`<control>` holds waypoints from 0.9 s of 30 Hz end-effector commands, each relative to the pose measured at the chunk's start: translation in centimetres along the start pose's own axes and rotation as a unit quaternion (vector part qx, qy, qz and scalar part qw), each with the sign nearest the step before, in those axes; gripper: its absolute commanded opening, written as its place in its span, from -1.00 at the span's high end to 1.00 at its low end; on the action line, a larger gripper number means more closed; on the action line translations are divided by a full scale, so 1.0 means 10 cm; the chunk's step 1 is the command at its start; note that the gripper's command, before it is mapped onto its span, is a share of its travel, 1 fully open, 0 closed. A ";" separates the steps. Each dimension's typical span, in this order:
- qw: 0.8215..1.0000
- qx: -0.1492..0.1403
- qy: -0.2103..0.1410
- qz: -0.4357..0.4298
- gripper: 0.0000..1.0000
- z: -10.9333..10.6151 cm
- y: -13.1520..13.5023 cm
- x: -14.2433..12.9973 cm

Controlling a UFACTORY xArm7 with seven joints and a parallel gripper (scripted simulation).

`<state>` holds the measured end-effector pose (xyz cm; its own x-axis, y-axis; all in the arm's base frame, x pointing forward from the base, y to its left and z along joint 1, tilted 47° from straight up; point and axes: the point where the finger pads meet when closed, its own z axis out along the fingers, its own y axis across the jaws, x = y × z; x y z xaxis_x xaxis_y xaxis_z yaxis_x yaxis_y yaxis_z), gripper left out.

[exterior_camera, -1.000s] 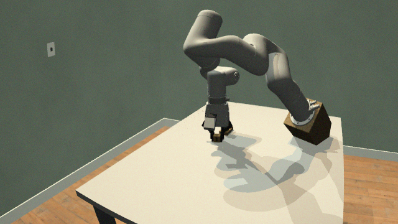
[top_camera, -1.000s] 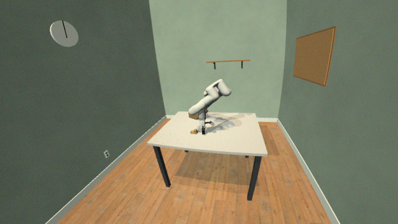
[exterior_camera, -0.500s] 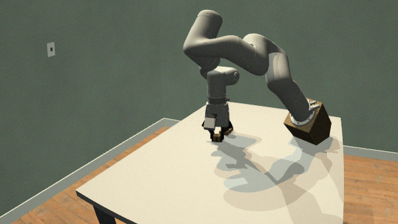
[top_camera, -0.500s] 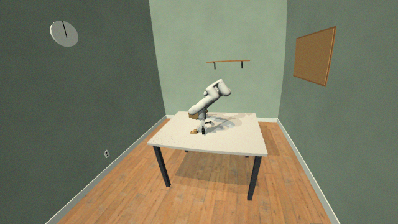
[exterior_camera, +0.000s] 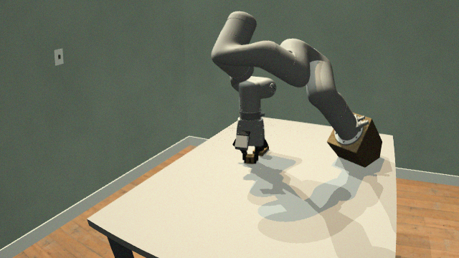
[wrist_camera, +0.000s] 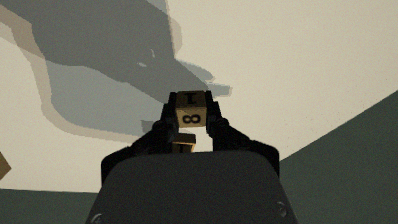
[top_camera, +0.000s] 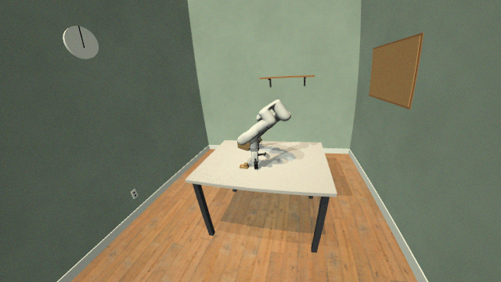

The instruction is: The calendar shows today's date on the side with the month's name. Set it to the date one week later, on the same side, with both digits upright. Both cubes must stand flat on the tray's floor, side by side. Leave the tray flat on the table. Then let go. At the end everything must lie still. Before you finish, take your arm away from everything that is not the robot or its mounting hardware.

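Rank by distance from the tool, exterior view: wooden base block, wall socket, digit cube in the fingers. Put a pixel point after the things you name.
1. Digit cube (exterior_camera: 249, 158) (wrist_camera: 191, 117): between the fingers of the tool (exterior_camera: 250, 158) (wrist_camera: 191, 101).
2. Wooden base block (exterior_camera: 369, 145): on the table, under the arm's foot, right in the exterior view.
3. Wall socket (exterior_camera: 59, 56) (top_camera: 134, 193): off the table, on the wall, upper left in the exterior view.

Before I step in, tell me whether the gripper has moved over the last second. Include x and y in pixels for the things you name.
No visible move: in the exterior view the gripper (exterior_camera: 250, 158) (wrist_camera: 191, 101) keeps its place relative to the wooden block (exterior_camera: 371, 143) under the arm's base.
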<state>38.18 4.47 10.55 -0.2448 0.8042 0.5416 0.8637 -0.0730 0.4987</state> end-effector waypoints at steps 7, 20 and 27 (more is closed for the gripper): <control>1.000 -0.001 -0.001 0.000 0.47 -0.01 0.01 -0.01; 1.000 -0.001 -0.001 0.000 0.47 -0.01 0.01 -0.01; 1.000 -0.001 -0.001 0.000 0.30 -0.01 0.01 -0.01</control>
<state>38.18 4.47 10.55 -0.2448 0.8042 0.5416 0.8637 -0.0730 0.4987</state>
